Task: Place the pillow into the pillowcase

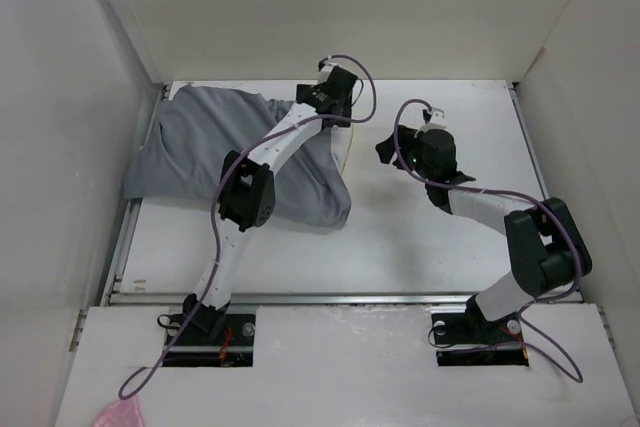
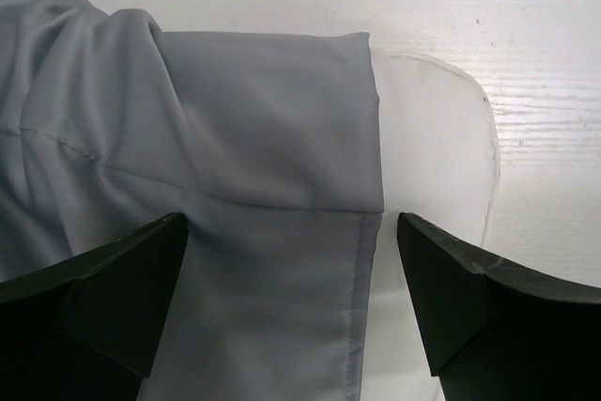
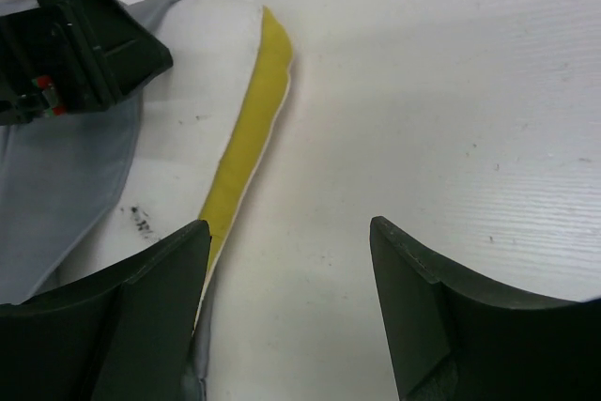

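The grey pillowcase (image 1: 200,157) lies crumpled at the back left of the table. The pillow (image 1: 346,155) is almost wholly inside it, and only its right end sticks out. In the left wrist view the pillowcase's stitched hem (image 2: 282,185) ends just short of the pillow's white corner (image 2: 432,138). My left gripper (image 2: 291,269) hangs open above that hem, with nothing between its fingers. The right wrist view shows the pillow's yellow band (image 3: 249,129) beside grey cloth (image 3: 66,185). My right gripper (image 3: 291,260) is open over bare table, its left finger (image 3: 141,307) at the band.
White walls (image 1: 90,97) close in the table on the left, back and right. A metal rail (image 1: 350,297) runs along the near edge in front of the arm bases. A pink scrap (image 1: 120,412) lies at the bottom left, outside the table.
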